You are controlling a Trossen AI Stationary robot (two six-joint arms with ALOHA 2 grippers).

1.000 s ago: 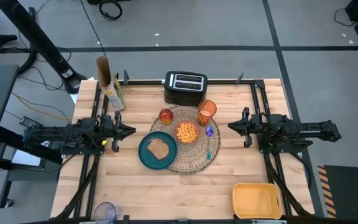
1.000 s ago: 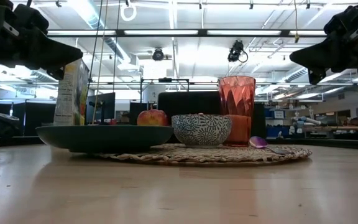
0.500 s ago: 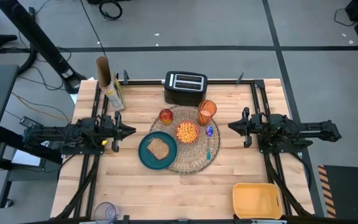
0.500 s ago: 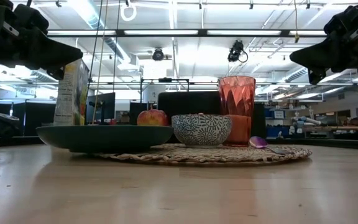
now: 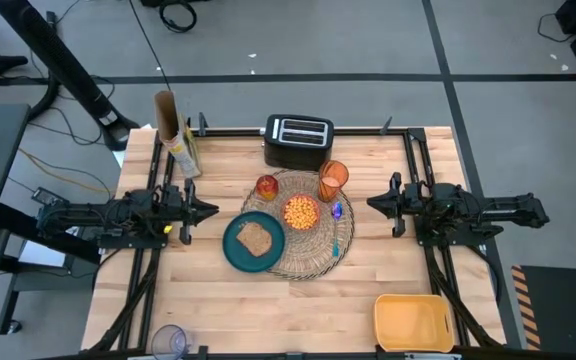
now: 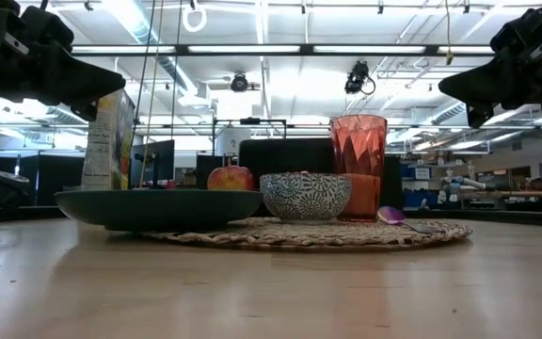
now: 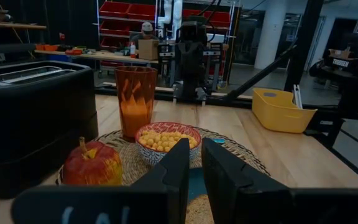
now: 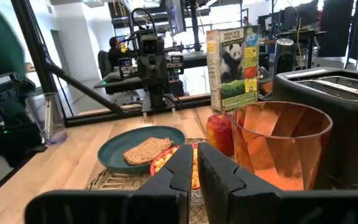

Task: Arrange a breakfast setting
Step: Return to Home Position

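Observation:
The round woven placemat lies mid-table. The teal plate with the toast slice overlaps its left edge. On the mat stand the small bowl of orange cereal balls, the orange cup, the red-yellow apple and the blue-handled spoon. My left gripper hovers left of the plate, its fingers nearly together and empty. My right gripper hovers right of the mat, fingers nearly together and empty.
A black toaster stands behind the mat. A cereal box stands at the far left. A yellow bin sits at the near right, a clear cup at the near left edge.

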